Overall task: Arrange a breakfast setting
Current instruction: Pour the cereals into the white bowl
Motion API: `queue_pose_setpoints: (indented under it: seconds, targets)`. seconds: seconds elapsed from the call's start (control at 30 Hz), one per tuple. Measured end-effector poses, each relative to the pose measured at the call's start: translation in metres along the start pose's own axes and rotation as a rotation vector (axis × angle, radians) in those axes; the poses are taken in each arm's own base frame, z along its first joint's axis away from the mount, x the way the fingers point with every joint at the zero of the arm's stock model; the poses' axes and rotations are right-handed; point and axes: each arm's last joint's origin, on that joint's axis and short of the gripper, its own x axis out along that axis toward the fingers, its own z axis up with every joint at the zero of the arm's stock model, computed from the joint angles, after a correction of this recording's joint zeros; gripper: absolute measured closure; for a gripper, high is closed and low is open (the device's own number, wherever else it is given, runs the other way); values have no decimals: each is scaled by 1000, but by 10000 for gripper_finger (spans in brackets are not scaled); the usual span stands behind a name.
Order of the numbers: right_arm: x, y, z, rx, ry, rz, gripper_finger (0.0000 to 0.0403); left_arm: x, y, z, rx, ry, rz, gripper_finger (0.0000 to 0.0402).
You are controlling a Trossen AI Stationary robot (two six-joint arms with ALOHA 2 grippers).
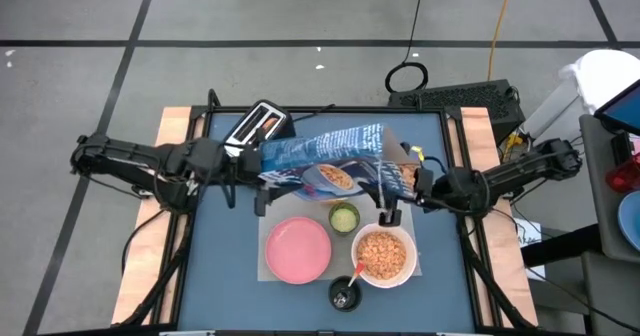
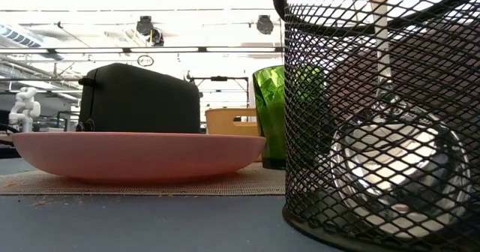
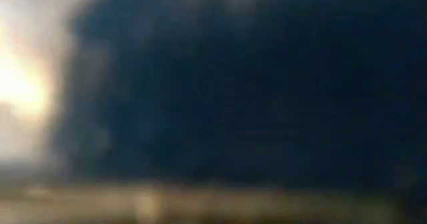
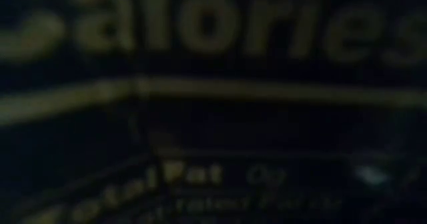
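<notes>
Blue cereal box is held up sideways above the bench, between both arms. Right claw grips its end; left claw at the other end, grip unclear.

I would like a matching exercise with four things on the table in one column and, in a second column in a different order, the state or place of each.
Things:
1. white bowl
2. pink plate
3. blue cereal box
4. toaster

States or places:
a. held up sideways between the two grippers
b. full of cereal
c. bare, on the mat
d. at the far left part of the table

Pairs: 1-b, 2-c, 3-a, 4-d
</notes>
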Motion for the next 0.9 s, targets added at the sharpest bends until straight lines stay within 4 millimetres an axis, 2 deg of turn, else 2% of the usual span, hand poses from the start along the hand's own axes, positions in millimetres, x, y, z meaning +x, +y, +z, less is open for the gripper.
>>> queue_pose_setpoints:
  seconds: [0.23, 0.53, 0.7, 0.9]
  targets:
    - [-9, -8, 11, -8, 92, -16, 205, -16, 10, -11, -15, 152, 32, 73]
    - [-29, -23, 17, -68, 306, -145, 205, -19, 15, -31, -25, 355, 47, 73]
    - [-45, -35, 23, -79, 398, -261, 205, -19, 17, -32, -44, 369, 58, 73]
    - [-62, -50, 37, -125, 428, -419, 205, -20, 17, -33, -42, 374, 56, 73]
